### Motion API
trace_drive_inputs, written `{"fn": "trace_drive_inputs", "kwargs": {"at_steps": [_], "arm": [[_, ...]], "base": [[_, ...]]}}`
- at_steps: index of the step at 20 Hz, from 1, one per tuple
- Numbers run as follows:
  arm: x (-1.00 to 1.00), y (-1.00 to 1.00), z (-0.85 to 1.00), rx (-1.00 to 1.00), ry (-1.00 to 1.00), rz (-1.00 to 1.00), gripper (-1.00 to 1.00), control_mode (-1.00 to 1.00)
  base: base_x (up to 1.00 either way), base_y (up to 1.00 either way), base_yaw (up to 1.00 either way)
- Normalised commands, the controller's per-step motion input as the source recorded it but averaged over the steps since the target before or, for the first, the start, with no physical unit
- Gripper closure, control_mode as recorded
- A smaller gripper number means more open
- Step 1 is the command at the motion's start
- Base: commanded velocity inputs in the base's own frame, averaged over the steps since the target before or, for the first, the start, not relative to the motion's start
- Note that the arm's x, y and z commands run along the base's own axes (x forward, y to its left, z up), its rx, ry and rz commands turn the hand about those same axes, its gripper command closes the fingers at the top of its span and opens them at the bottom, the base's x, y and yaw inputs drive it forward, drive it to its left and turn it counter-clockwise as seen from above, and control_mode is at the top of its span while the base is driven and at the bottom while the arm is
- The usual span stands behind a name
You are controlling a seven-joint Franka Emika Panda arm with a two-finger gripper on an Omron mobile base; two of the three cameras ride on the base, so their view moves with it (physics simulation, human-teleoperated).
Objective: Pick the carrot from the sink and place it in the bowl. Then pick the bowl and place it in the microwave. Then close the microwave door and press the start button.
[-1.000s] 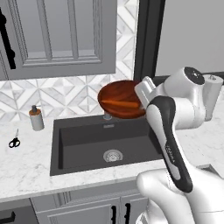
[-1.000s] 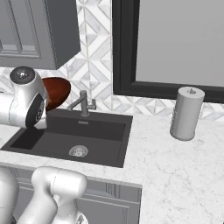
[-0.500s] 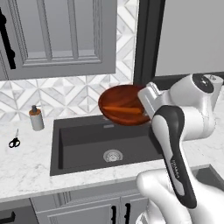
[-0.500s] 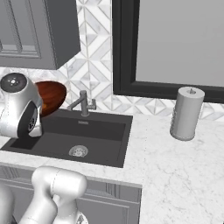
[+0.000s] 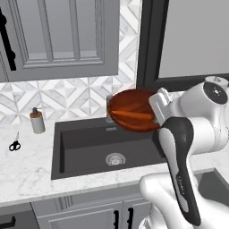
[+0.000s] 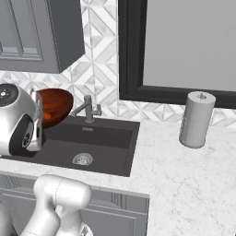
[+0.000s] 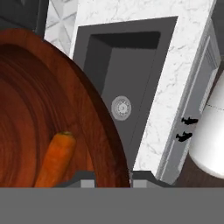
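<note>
Gripper tips mostly cut off, clamping bowl rim

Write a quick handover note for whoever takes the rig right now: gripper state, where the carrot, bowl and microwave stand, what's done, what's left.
Gripper: shut on the bowl's rim, holding it in the air.
Bowl: lifted above the sink, tilted.
Carrot: lying inside the bowl.
Microwave door: not in view.
Done: carrot in bowl, bowl picked up.
Left: set the bowl in the microwave, close the door, press start.
</note>
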Motion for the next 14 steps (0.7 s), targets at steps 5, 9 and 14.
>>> {"fn": "trace_drive_inputs", "kwargs": {"at_steps": [5,9,14], "arm": [[-0.01,-0.44,0.0,0.02,0.0,-0.39,1.0,-1.0],[-0.08,-0.33,0.05,0.02,0.0,-0.26,1.0,-1.0],[-0.31,-0.34,0.01,0.05,-0.01,-0.03,1.0,-1.0]], "base": [[0.0,0.0,0.0],[0.0,0.0,0.0],[0.0,0.0,0.0]]}}
